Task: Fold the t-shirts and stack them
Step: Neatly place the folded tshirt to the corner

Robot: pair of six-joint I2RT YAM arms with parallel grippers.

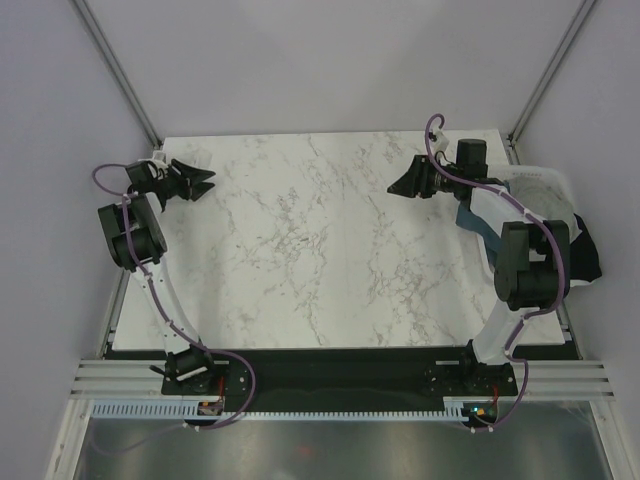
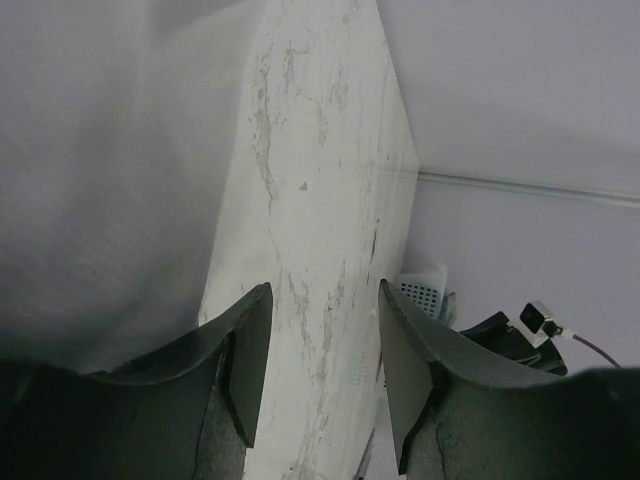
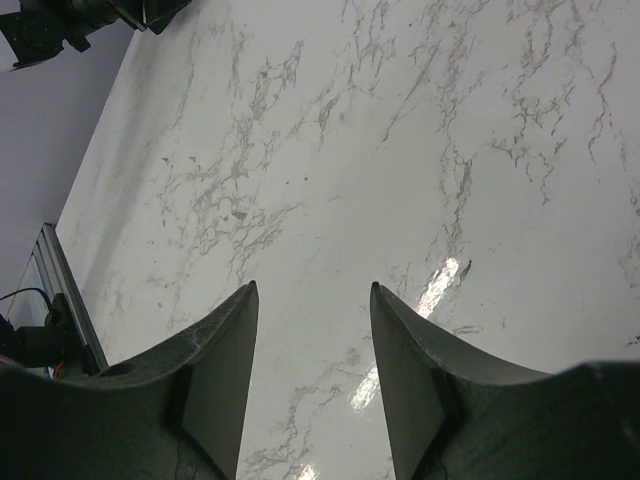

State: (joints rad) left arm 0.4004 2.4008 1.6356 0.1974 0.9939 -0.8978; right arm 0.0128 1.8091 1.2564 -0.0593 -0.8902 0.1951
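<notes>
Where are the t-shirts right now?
In the top view, the t-shirts are heaped in the white bin at the table's right edge, beside the right arm.

A teal-blue t-shirt (image 1: 478, 226) shows as a narrow, crumpled strip at the right edge of the worktop (image 1: 300, 250), in its far half. It is unfolded and reaches inward over that edge above the marble, with most of it hidden. A black t-shirt (image 1: 588, 258) lies rumpled and unfolded further out, beyond the right edge and a little nearer, bunched in a dark heap.
</notes>
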